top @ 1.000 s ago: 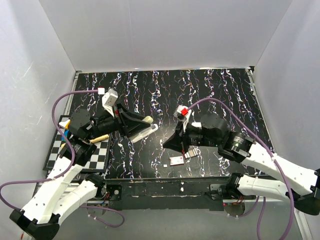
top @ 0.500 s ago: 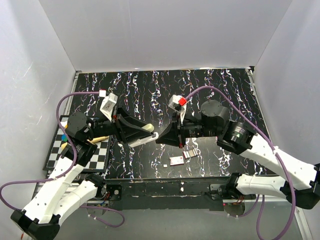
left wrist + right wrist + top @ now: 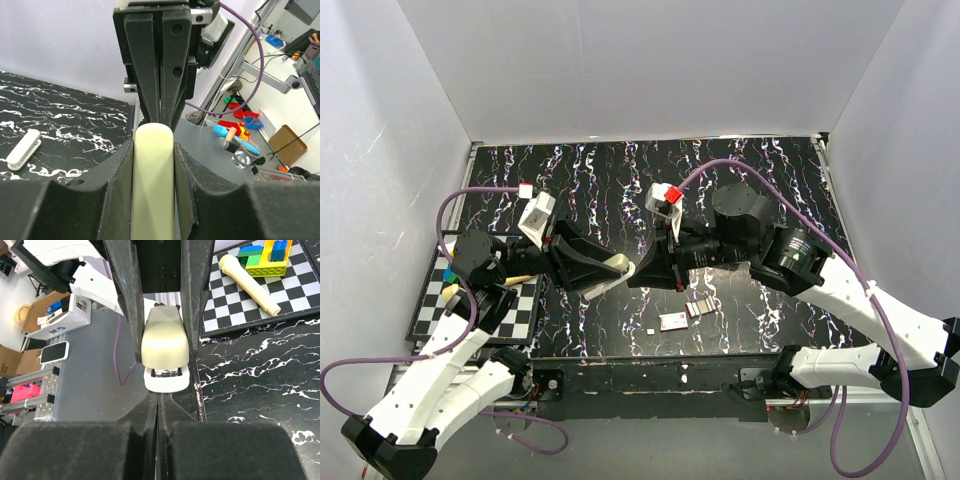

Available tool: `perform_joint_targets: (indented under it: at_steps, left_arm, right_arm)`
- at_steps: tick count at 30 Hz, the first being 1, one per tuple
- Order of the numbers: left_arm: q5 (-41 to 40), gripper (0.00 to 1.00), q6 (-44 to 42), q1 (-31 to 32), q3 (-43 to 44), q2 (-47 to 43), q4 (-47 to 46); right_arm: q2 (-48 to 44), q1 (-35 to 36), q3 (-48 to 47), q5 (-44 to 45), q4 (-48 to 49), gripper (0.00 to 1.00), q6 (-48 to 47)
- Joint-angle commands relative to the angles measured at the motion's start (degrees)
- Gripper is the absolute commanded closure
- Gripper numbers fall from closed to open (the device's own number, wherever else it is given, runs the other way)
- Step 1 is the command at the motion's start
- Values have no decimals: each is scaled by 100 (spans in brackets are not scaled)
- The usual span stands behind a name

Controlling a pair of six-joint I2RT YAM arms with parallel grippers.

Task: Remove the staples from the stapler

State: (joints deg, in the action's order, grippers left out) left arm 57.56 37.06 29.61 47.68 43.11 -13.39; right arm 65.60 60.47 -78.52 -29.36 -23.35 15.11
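Note:
My left gripper (image 3: 605, 268) is shut on the stapler (image 3: 613, 266), a cream top over a white base, and holds it above the black marbled mat. In the left wrist view the cream top (image 3: 153, 180) fills the gap between my fingers (image 3: 115, 170). My right gripper (image 3: 633, 277) is shut and empty, its tip right at the stapler's front end. In the right wrist view the tip (image 3: 159, 399) sits just below the white base (image 3: 167, 382), where metal shows in the front slot (image 3: 167, 372). Loose staples (image 3: 675, 320) lie on the mat near the front edge.
A checkered board (image 3: 520, 315) lies at the mat's left edge with a wooden peg (image 3: 250, 282) and coloured building blocks (image 3: 262, 255). Near the staples lie a second small strip (image 3: 698, 308) and a white speck (image 3: 651, 329). A white oblong piece (image 3: 23, 149) rests on the mat.
My right arm has swung left and brought its shut tip up to the stapler's front. My left gripper has turned the stapler slightly toward it, keeping its hold.

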Motion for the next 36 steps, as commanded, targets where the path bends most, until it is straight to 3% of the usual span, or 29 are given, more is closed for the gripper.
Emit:
perform_joint_targets:
  at_steps: [1, 7, 11, 17, 28, 31, 36]
  left_arm:
    - [642, 100, 30, 449, -163, 136, 38]
    - [433, 100, -321, 757, -57, 206, 388]
    - [-261, 100, -1050, 757, 250, 206, 1485]
    - [-1123, 100, -1411, 757, 461, 171, 1708]
    - [-3072, 100, -1886, 757, 944, 390, 2366]
    - [-3785, 100, -1965, 757, 1120, 662, 2612]
    - [-5200, 100, -2115, 731, 1428, 1418, 3070]
  right_arm:
    - [286, 35, -874, 124, 710, 99, -333]
    - [427, 35, -1087, 89, 586, 99, -404]
    - [199, 35, -701, 308, 587, 99, -439]
    - [-249, 27, -85, 826, 402, 99, -518]
    - [-1330, -132, 926, 2908, -370, 99, -325]
    - [-1445, -175, 935, 3752, -818, 94, -237]
    - [-1559, -333, 1172, 4421, -1189, 87, 26]
